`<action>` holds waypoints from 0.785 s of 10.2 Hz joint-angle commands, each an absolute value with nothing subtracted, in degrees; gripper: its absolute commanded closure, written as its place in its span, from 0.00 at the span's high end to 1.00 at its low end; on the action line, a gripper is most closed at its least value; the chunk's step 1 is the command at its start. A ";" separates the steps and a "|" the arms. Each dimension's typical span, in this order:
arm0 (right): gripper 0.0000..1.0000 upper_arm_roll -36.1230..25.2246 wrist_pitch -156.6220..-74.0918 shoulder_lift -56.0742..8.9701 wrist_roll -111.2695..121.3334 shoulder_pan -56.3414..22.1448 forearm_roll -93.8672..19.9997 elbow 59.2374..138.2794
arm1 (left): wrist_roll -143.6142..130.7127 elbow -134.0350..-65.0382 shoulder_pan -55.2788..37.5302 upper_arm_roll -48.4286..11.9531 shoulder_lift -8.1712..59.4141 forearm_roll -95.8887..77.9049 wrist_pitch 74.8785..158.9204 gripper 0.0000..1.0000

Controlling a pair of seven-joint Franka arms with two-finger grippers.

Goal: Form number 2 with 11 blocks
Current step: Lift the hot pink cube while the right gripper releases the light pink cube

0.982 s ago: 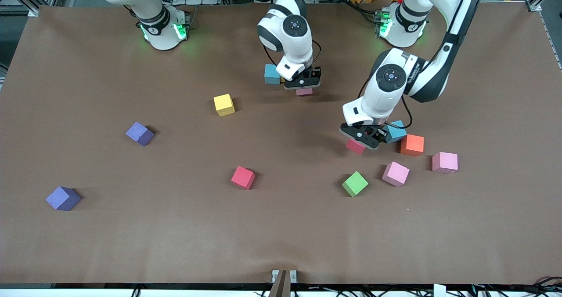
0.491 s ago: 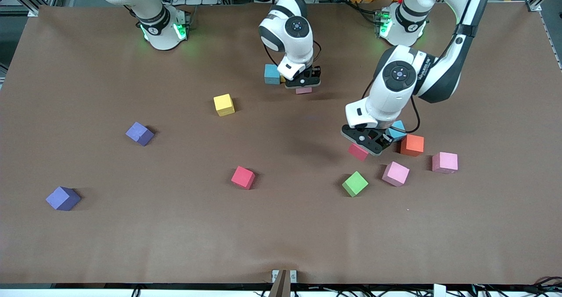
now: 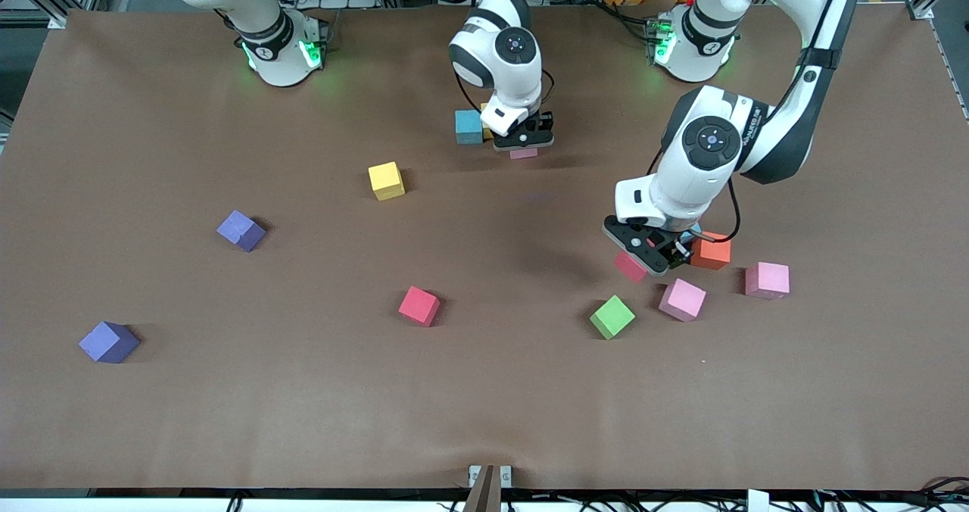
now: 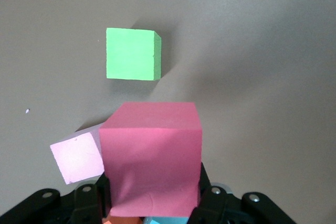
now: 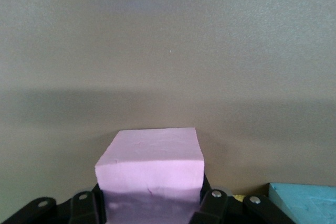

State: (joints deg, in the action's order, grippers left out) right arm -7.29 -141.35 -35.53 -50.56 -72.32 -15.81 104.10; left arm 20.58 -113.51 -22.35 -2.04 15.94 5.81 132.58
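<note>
With the left tool (image 3: pixel 652 255) clamped on a red block (image 3: pixel 630 266) over the bench (image 3: pixel 484 391) near the green block (image 3: pixel 612 316), and the right tool (image 3: pixel 522 142) gripping a pink block (image 3: pixel 524 153) beside the blue block (image 3: pixel 468 126), each block is to be lowered squarely against its neighbour before release.

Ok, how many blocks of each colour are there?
Pink blocks: 3, one in the right gripper
Red blocks: 2, one in the left gripper
Blue blocks: 2, one mostly hidden
Purple blocks: 2
Yellow blocks: 2
Orange block: 1
Green block: 1
Total: 13 that show
</note>
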 commanded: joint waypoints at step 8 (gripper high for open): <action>1.00 -7.65 -141.33 -34.98 -51.07 -72.25 -16.79 103.10 | 26.53 -111.18 -22.85 -2.37 18.28 5.89 131.92 0.00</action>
